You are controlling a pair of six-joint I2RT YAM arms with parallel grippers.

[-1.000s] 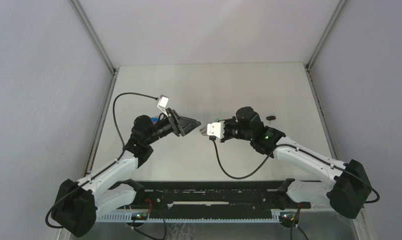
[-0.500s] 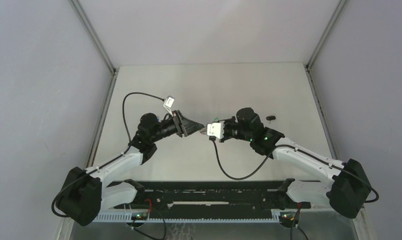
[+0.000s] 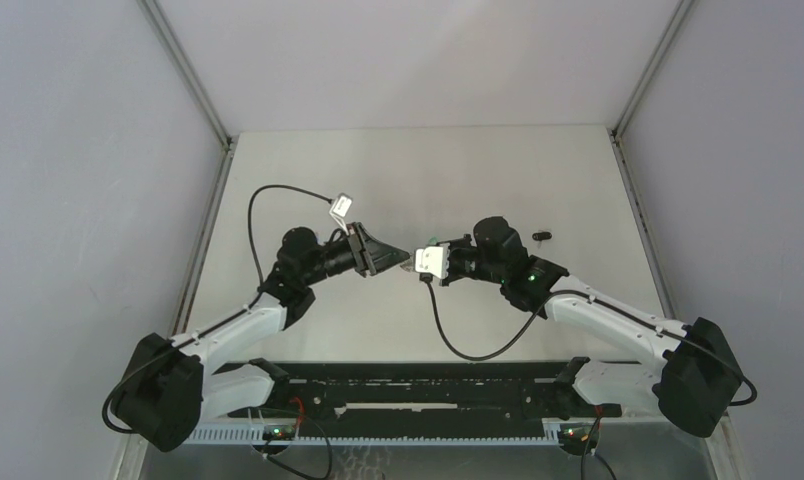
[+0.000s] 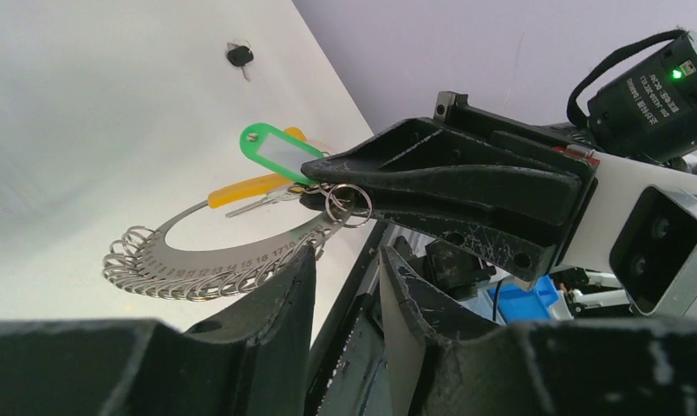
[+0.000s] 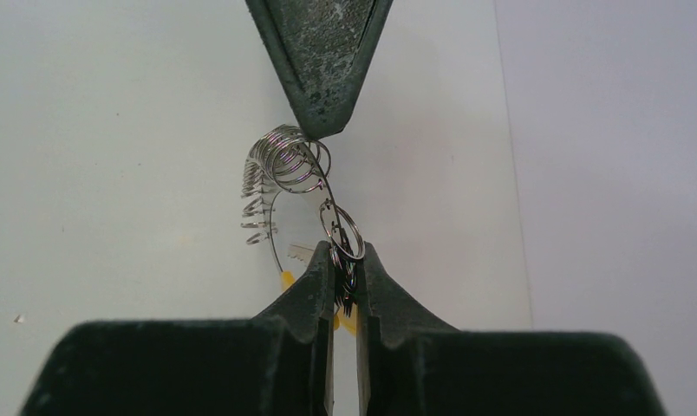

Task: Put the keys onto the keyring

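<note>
The keyring is a silver numbered arc strung with several small rings, with a green tag and a yellow strip. It hangs above the table. My right gripper is shut on one end of the arc. My left gripper is partly open; its fingertips are close to the keyring and nothing lies between its jaws. In the top view the two grippers meet tip to tip, left and right. The tiny black-headed key lies on the table behind the right arm and also shows in the left wrist view.
The white table is bounded by metal rails and grey walls at the left, right and back. A black cable loops from each wrist. The arm bases and a black rail run along the near edge.
My left arm has moved slightly right and brought its gripper closer to the keyring in the right gripper. The right arm and the black key have not moved.
</note>
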